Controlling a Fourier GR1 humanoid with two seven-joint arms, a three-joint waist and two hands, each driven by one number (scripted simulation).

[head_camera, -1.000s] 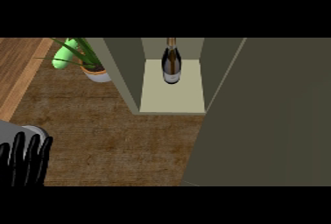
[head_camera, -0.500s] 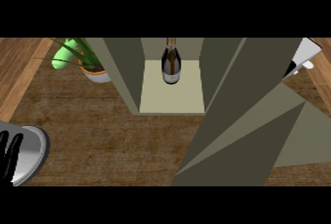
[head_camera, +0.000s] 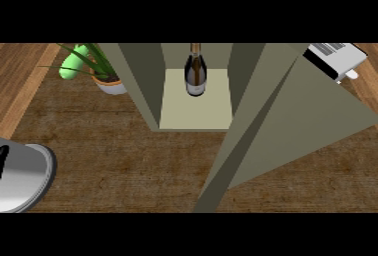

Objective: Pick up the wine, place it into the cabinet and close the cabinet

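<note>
A rounded grey object stands at lower left; the left hand is mostly hidden, so finger state cannot be told. Up and right, past a potted plant (head_camera: 92, 70), the wine bottle (head_camera: 195, 72) stands upright inside the cabinet (head_camera: 196, 112), neck up, door (head_camera: 295, 120) ajar. A toaster (head_camera: 336, 59) sits far right.

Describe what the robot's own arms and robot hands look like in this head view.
Only the left side shows: a thin black sliver at the left edge, probably the left robot hand. It shows too little to describe. No cables or markings are visible. The right arm is out of view.
</note>
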